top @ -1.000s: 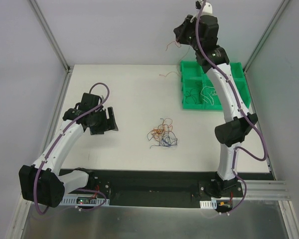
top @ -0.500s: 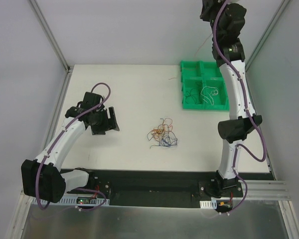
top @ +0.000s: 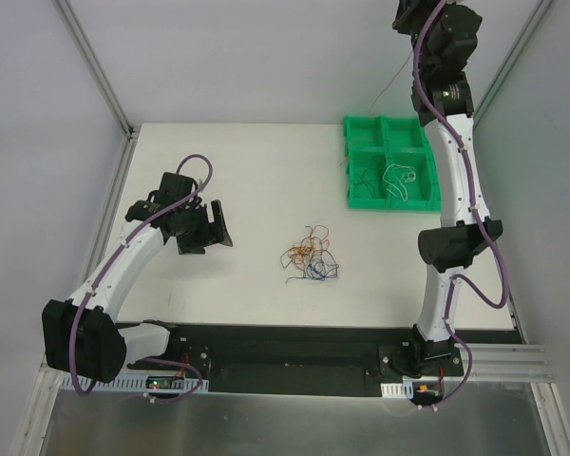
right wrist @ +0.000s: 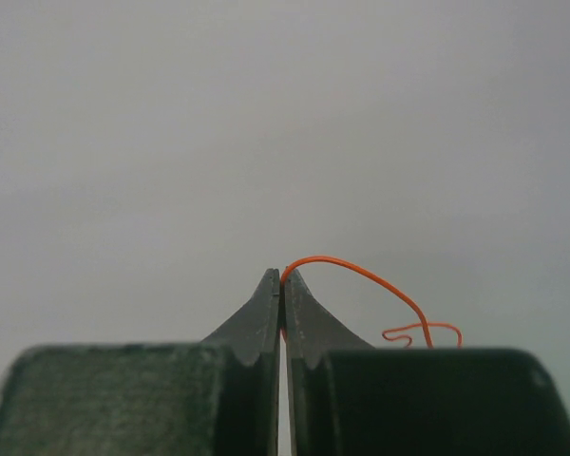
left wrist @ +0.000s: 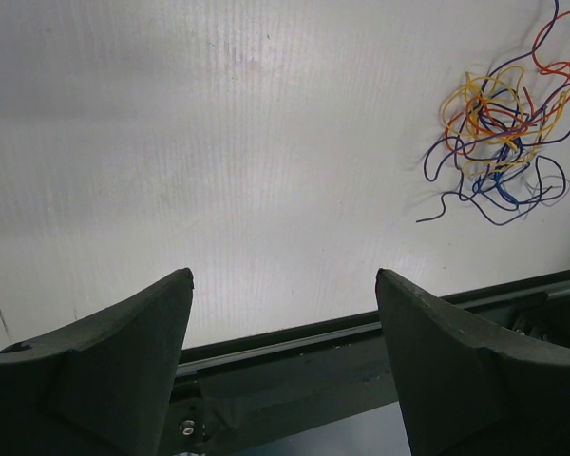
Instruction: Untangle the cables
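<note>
Fingers (right wrist: 256,328) of your right claw (right wrist: 281,283) are pinching an orange wire (right wrist: 315,257) high over the green tray (top: 391,128). Your left claw (left wrist: 283,277) is gaping wide, empty.

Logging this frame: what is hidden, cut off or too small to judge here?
Top view: the right end effector is cut off at the upper edge.
Right wrist view: the orange wire drops behind the end effector, so its far end is hidden.
Left wrist view: the knot is clipped by the frame edges.
Top view: the green bin contents are too small, and the right arm covers its right side.
</note>
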Controlling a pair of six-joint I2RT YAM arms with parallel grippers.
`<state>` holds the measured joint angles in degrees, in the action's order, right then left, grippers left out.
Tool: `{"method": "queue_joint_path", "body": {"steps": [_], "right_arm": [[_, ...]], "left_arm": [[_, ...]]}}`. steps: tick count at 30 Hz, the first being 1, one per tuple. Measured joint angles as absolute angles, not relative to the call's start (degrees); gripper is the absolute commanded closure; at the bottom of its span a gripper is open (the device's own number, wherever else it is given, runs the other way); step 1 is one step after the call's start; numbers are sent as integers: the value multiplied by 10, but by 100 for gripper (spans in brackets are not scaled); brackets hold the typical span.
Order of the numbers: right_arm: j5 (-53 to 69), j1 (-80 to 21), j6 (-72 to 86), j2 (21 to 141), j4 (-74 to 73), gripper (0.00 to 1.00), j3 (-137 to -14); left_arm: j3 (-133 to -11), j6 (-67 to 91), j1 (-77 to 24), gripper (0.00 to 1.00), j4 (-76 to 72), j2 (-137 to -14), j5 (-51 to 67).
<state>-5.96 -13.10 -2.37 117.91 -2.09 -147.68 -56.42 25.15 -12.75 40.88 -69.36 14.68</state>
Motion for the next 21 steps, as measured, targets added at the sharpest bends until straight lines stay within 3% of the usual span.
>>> {"method": "queue_joint_path", "body": {"steps": [11,21], "right_arm": [[-67,-120,-11,1189,42,100,-1493],[-54,-113,-27,1209,10,100,-1343]], "left_arm": [[-564,251,-128,23,407,-694,160],[-564,251,-128,23,406,-694,161]]}}
